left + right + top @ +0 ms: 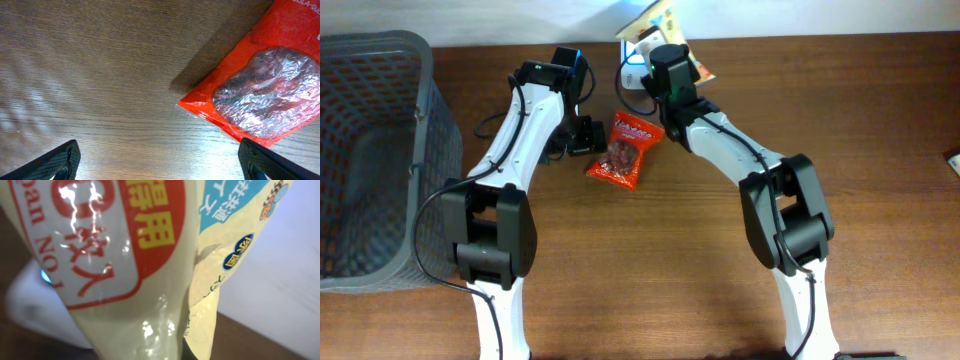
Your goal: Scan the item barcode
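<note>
Overhead and wrist views of my two arms at a wooden table (pixel 720 300). My right gripper (pixel 660 45) is closed on a yellow packet (pixel 125 280), the item being scanned. The packet rises out of the jaws at the far edge of the table. Its glossy film, printed with red and blue characters, fills the right wrist view and narrows toward the bottom of that picture, hiding my own fingers there. Just beside and beneath the packet sits the white scanner (pixel 636 72), with a blue light showing on it. I cannot tell whether packet and scanner touch, nor which face carries the barcode. My left gripper (pixel 160 169) is spread wide and holds nothing: its two dark fingertips (pixel 55 162) appear at the lower corners of the left wrist view, with bare wood between them. This gripper hangs low over the table just to the left of a red packet (pixel 623 150), which lies flat between my two arms. A clear window in its film shows dark contents, and one corner lies near my right-hand fingertip — contact is not visible. A grey mesh basket (pixel 370 160) stands at the left edge of the table, well apart from both packets.
</note>
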You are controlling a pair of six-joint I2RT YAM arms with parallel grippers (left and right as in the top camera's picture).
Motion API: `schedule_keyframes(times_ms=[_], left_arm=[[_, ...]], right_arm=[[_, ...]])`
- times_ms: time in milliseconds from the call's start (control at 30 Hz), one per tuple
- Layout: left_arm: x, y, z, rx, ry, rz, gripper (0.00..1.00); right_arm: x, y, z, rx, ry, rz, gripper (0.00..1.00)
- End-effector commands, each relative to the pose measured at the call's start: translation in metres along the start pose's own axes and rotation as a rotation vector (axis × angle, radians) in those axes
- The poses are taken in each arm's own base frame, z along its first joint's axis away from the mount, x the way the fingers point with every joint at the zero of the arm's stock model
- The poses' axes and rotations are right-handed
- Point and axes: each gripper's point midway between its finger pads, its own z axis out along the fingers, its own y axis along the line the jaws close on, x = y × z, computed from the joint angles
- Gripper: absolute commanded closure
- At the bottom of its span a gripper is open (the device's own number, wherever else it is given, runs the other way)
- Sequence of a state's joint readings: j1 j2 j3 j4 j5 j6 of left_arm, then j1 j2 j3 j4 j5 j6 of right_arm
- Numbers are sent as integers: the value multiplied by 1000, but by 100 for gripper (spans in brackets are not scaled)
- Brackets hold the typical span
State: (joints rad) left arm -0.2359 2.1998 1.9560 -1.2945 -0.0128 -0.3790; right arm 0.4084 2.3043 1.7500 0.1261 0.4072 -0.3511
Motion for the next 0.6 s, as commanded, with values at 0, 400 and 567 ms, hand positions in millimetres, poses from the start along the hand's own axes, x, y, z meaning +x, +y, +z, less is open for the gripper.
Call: schedule_keyframes(times_ms=[0, 400, 567], left_arm=[[-3, 2, -3, -7, -12, -5, 1], [-3, 2, -3, -7, -12, -5, 1], [-3, 2, -3, -7, -12, -5, 1]], right_arm=[[-25, -124, -34, 264, 8, 261, 96], [313, -388, -174, 681, 831, 958, 96], [368, -435, -212, 776, 841, 1091, 95]])
